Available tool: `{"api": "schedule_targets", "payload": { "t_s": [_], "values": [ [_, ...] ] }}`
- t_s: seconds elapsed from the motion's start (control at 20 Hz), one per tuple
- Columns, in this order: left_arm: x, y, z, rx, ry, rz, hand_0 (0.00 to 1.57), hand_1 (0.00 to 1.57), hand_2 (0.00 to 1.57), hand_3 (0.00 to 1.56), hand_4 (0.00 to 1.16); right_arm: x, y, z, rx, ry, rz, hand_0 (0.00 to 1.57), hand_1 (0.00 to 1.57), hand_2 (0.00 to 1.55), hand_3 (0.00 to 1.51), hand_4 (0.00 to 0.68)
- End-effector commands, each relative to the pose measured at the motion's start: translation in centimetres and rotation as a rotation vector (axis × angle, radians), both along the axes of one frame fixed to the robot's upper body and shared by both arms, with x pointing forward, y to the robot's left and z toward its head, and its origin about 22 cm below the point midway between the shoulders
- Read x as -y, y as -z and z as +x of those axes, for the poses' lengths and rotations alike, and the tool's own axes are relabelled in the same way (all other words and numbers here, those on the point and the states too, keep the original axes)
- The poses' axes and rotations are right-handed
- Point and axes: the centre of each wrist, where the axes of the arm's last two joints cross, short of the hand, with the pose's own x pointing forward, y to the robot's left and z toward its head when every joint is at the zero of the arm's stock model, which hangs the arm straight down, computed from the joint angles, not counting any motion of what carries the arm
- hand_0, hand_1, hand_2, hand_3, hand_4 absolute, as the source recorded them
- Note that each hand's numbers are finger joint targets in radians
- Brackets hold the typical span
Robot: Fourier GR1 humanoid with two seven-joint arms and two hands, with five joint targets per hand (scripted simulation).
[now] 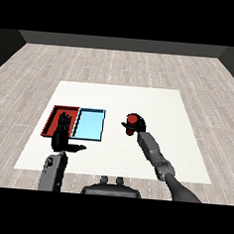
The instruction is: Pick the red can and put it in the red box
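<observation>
The red can (132,120) stands upright on the white table, right of the two trays. My right hand (137,127) is curled round its upper part, with the thumb reaching out to the left. The red tray (54,115) lies at the left of the table and the light blue tray (90,124) sits right beside it. My left hand (63,134) is held up over the near edge of the red tray, fingers straight and thumb spread to the right, holding nothing.
The white table (155,102) stretches wide behind and to the right of the can. Its near edge runs just below both forearms. Grey wooden floor surrounds it.
</observation>
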Motion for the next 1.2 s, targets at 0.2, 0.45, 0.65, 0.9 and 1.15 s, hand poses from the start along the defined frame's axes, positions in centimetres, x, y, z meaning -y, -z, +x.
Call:
{"api": "schedule_targets", "payload": {
  "t_s": [0.2,0.45,0.65,0.9,1.15],
  "values": [
    [-0.5,1.2,-0.1,0.000,-0.002,0.014,0.00,0.00,0.00,0.00,0.00,-1.0,0.6,-0.4,-0.028,0.001,-0.111,1.53,1.53,1.47,1.42,0.551],
    [1.4,0.1,-0.7,-0.011,-0.019,0.004,0.00,0.00,0.00,0.00,0.00,-1.4,-0.2,0.3,-0.047,0.006,-0.130,1.53,1.53,1.47,1.41,0.546],
    [-2.0,-0.1,0.6,-0.006,-0.007,0.012,0.00,0.00,0.00,0.00,0.00,-1.8,-0.7,0.6,-0.018,0.006,-0.130,1.55,1.55,1.47,1.41,0.558],
    [0.0,0.4,0.8,-0.008,0.004,-0.003,0.00,0.00,0.00,0.00,0.00,-1.9,-1.8,0.9,0.116,0.038,-0.070,1.54,1.54,1.47,1.38,0.586],
    [1.0,-0.5,1.5,-0.010,0.003,0.000,0.00,0.00,0.00,0.00,0.00,-1.0,-3.8,1.0,0.167,0.031,-0.074,1.54,1.54,1.46,1.38,0.582]
  ]
}}
